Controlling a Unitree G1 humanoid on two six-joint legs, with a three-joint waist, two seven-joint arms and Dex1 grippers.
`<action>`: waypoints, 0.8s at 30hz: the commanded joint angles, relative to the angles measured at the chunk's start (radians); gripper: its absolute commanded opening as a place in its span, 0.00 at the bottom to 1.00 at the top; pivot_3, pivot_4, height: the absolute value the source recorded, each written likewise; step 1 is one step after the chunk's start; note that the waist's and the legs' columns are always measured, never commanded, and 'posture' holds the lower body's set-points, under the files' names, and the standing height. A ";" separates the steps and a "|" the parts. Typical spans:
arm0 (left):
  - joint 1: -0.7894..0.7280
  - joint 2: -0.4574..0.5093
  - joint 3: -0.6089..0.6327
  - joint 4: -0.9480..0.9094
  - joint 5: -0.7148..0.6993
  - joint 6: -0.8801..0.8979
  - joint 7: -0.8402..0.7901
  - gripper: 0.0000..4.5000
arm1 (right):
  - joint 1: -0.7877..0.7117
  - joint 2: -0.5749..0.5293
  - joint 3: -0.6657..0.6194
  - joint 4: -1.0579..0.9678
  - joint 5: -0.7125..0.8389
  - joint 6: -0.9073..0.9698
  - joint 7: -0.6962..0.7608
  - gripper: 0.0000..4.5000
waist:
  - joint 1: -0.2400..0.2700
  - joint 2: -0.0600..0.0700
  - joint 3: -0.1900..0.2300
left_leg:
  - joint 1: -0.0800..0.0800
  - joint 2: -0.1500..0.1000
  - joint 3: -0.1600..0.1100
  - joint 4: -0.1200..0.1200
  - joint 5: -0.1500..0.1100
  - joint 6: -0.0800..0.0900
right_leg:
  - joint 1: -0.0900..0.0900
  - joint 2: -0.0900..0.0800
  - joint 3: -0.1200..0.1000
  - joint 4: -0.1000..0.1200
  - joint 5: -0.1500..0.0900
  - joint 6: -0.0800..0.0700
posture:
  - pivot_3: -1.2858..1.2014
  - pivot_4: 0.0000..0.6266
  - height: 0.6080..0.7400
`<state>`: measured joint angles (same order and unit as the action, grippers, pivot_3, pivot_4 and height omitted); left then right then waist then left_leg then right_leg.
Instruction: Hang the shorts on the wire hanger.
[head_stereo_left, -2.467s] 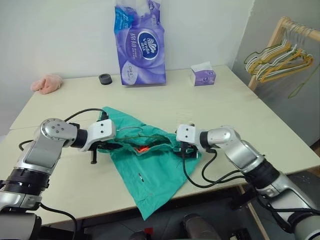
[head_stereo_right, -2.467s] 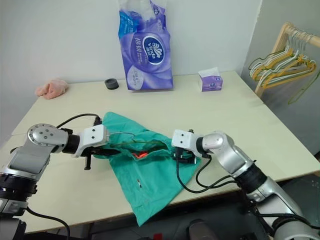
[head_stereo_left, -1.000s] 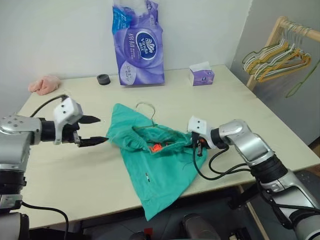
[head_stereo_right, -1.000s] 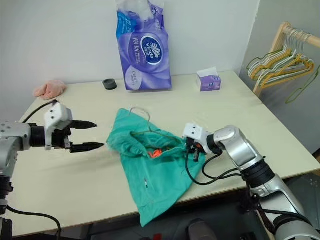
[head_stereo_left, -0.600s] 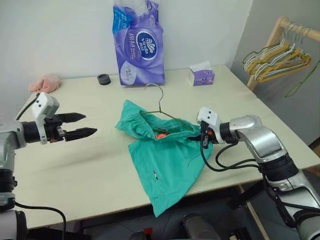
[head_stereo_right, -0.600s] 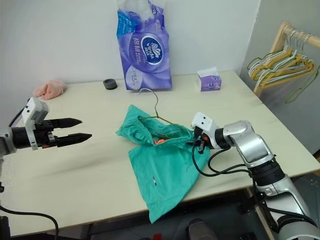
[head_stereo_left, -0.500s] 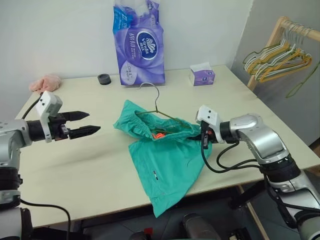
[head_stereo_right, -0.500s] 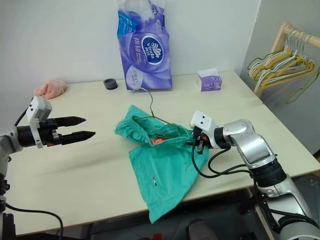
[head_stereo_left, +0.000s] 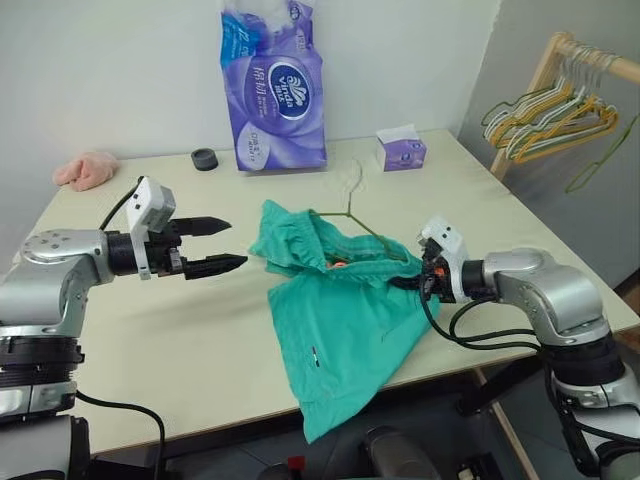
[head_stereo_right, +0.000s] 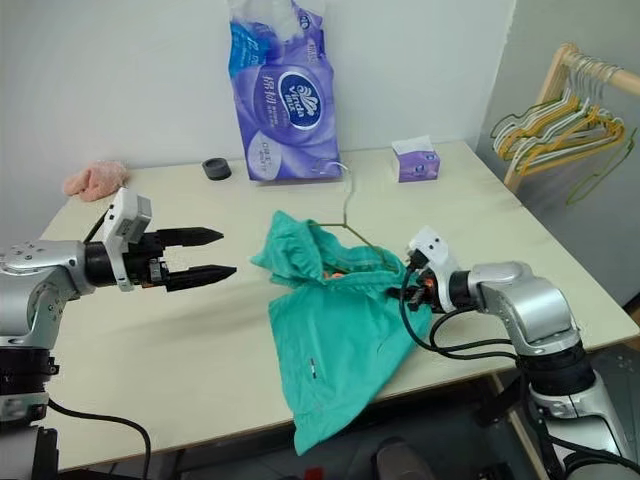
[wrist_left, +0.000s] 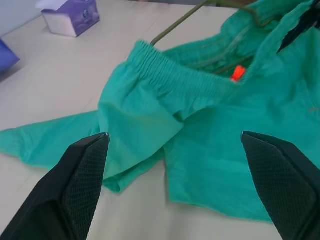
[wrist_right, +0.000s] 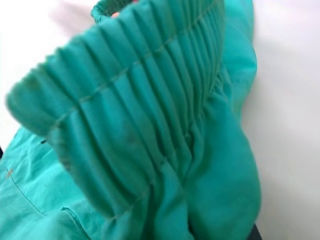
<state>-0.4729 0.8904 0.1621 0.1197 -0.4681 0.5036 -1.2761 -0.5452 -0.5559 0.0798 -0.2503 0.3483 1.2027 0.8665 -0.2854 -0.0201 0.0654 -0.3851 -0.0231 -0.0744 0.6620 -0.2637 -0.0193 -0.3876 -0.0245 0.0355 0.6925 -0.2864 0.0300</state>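
A pale surface (head_stereo_left: 150, 340) stands against a white wall, with a purple tissue pack (head_stereo_left: 272, 90) at the back. The shorts (head_stereo_left: 340, 310) lie near its front edge, one leg drooping over, with the wire hanger (head_stereo_left: 352, 215) threaded into the waistband and its hook pointing toward the wall. The right pincer (head_stereo_left: 422, 280) is clamped on the gathered waistband; the left pincer (head_stereo_left: 225, 246) hovers wide apart, just beside the other waistband end. The cloth looks light and limp, likely to slide along the thin stiff wire, so the elastic band seems the best place to grip
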 joint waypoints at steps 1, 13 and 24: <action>0.002 -0.003 0.025 -0.026 -0.028 0.022 0.021 0.99 | 0.000 -0.015 -0.075 -0.050 0.047 0.030 -0.039 0.00 | -0.003 0.000 0.000 | 0.000 0.000 0.000 0.000 0.000 0.000 | 0.000 0.000 0.000 0.000 0.000 0.000 | 0.38 0.04 1.00; 0.002 -0.081 0.033 -0.169 -0.151 0.156 0.130 0.99 | 0.096 -0.006 -0.299 -0.122 0.103 0.090 -0.227 0.00 | -0.019 0.000 0.000 | -0.001 0.000 0.000 0.000 0.000 0.000 | 0.000 0.000 0.000 -0.001 -0.001 0.001 | 0.36 0.05 1.00; -0.088 -0.184 -0.082 -0.261 -0.262 0.273 0.125 0.99 | 0.435 -0.065 -0.694 -0.400 0.170 0.303 -0.286 0.00 | -0.046 0.005 0.002 | 0.000 0.000 0.003 0.000 0.000 0.001 | 0.002 0.003 0.001 -0.001 -0.002 0.003 | 0.30 0.10 1.00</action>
<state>-0.5175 0.7172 0.0971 -0.1284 -0.7063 0.7764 -1.1467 -0.1294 -0.5982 -0.5170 -0.5930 0.5101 1.4721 0.5875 -0.3312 -0.0152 0.0677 -0.3854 -0.0234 -0.0724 0.6619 -0.2642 -0.0186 -0.3845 -0.0205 0.0349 0.6905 -0.2892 0.0337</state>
